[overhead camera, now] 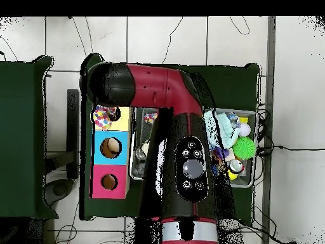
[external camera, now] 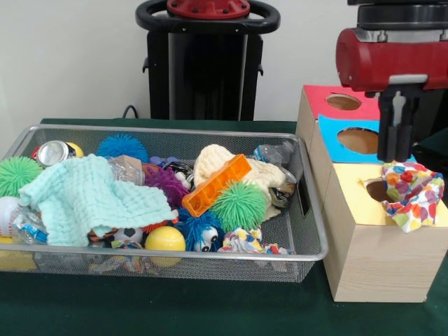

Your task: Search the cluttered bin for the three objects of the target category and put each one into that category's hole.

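The wire mesh bin (external camera: 210, 257) sits left of a wooden box. One colourful printed rag (external camera: 414, 194) lies bunched on the box's yellow face, at the right edge of the yellow hole (external camera: 375, 189), which shows partly. My gripper (external camera: 395, 157) hangs higher than that rag and nearer the front camera. I cannot tell whether it holds the rag. A second colourful rag (external camera: 243, 242) lies at the bin's front right, under a green spiky ball (external camera: 239, 206). In the overhead view the rag (overhead camera: 101, 117) lies by the yellow hole (overhead camera: 115, 114), and the arm (overhead camera: 146, 82) hides the gripper.
The blue-faced hole (external camera: 358, 140) and the red-faced hole (external camera: 343, 102) lie behind the yellow one. The bin also holds a mint-green cloth (external camera: 84, 199), a cream knitted cloth (external camera: 210, 159), an orange block (external camera: 217, 184), spiky balls and cans. The arm covers much of the bin (overhead camera: 131, 166) from overhead.
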`<state>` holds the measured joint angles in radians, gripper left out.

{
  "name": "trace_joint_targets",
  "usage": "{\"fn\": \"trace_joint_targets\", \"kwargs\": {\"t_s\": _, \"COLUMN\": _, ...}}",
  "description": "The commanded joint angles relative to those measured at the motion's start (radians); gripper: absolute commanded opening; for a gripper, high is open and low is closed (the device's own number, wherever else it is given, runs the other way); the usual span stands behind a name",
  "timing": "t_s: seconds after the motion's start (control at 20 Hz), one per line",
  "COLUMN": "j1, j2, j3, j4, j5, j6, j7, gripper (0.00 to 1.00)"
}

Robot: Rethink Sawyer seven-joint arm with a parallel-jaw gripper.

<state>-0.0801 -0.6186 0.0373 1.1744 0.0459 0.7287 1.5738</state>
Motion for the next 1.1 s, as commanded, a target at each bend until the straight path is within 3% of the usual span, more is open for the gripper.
{"fn": "trace_joint_targets", "kwargs": {"t_s": 0.05, "j1": -0.033, "j2": 0.06, "j3": 0.084, "j4": 0.127, "j5": 0.084, "j6": 0.121, "j7": 0.171, "gripper": 0.0}}
{"fn": "trace_joint_targets", "kwargs": {"t_s": 0.45, "j1": -0.048, "j2": 0.097, "j3": 0.134, "j4": 0.154, "j5": 0.162, "j6": 0.114, "j7": 0.124, "gripper": 0.0}}
{"fn": "trace_joint_targets", "kwargs": {"t_s": 1.1, "j1": -0.036, "j2": 0.179, "j3": 0.143, "j4": 0.116, "j5": 0.181, "j6": 0.11, "j7": 0.113, "gripper": 0.0}}
